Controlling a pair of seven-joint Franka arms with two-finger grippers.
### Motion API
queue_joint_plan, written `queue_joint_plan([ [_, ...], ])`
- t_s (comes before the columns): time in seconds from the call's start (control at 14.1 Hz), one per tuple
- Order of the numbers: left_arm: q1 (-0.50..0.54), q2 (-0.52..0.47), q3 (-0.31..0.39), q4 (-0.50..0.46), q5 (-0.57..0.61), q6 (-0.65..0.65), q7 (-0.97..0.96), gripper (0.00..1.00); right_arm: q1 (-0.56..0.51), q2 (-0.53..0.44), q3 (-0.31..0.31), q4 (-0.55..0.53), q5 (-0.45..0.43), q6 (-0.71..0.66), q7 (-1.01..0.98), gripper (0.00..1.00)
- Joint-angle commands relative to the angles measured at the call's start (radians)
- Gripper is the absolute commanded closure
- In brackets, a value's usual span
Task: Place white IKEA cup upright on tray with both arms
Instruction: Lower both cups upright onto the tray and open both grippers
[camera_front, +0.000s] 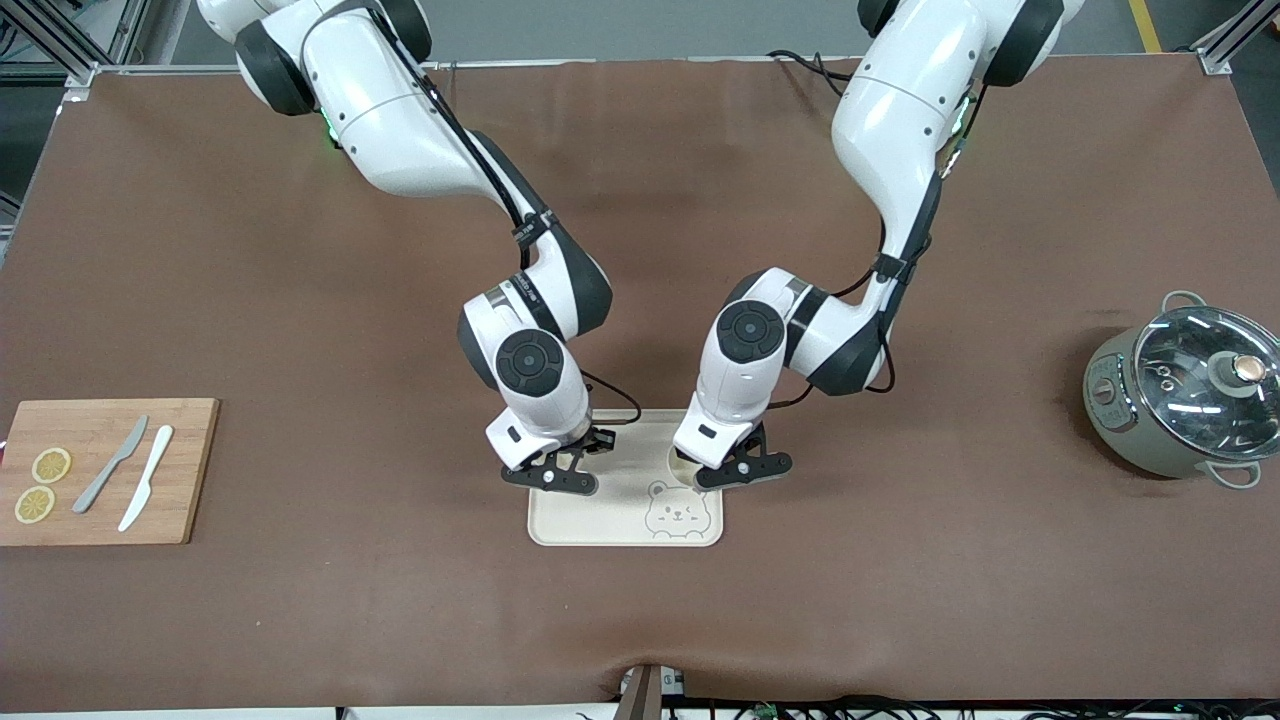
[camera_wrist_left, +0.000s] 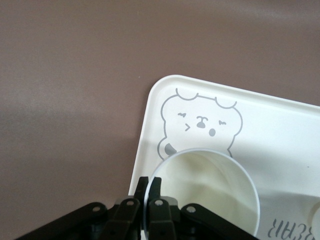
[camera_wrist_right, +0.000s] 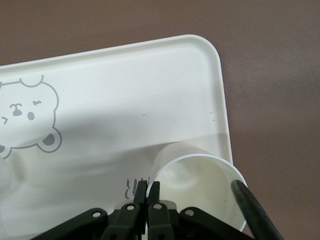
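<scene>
The brown table (camera_front: 300, 250) fills nearly the whole front view. From the top edge of the frame the right arm (camera_front: 400, 130) and the left arm (camera_front: 900, 110) reach down to the lower middle, where both meet over the tray (camera_front: 600, 520). At mid-height, at the left arm's end of the table, stands a grey-green pot (camera_front: 1180, 400) with a glass lid. In the lower corner of the frame, at the right arm's end, lies a wooden cutting board (camera_front: 190, 470).

The tray is flat, cream and rectangular with rounded corners. A grey bear face (camera_front: 675, 515) is printed near its edge nearest the front camera.

A white cup (camera_front: 682, 463) stands upright on the tray just beside the bear face, its open mouth showing a plain, glossy inside. The left gripper (camera_front: 745, 470) is closed on that cup's thin rim, one finger inside and one outside. A second white cup (camera_wrist_right: 200, 190), equally plain and also mouth-up, stands at a rounded corner of the tray. The right gripper (camera_front: 555, 475) pinches its rim the same way.

On the cutting board lie a grey knife (camera_front: 110, 465), a white knife (camera_front: 146, 477) and two lemon slices (camera_front: 51, 465).
</scene>
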Motion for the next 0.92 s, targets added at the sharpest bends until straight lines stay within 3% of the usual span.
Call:
queue_joint_plan([
  [0.0,-0.014,0.020,0.015,0.039,0.022,0.007,-0.021,1.00,0.007,0.028,-0.010,0.042,-0.008,0.000,0.025,0.95],
  [0.21,-0.019,0.029,0.013,0.039,0.020,0.044,-0.023,1.00,0.005,0.030,-0.009,0.042,-0.049,0.006,0.024,0.32],
  [0.28,-0.022,0.042,0.012,0.039,0.020,0.068,-0.024,1.00,0.005,0.030,-0.009,0.042,-0.050,0.009,0.024,0.00],
  [0.85,-0.043,0.085,0.015,0.039,0.020,0.138,-0.060,1.00,-0.051,-0.038,-0.009,0.046,-0.039,-0.038,0.024,0.00],
])
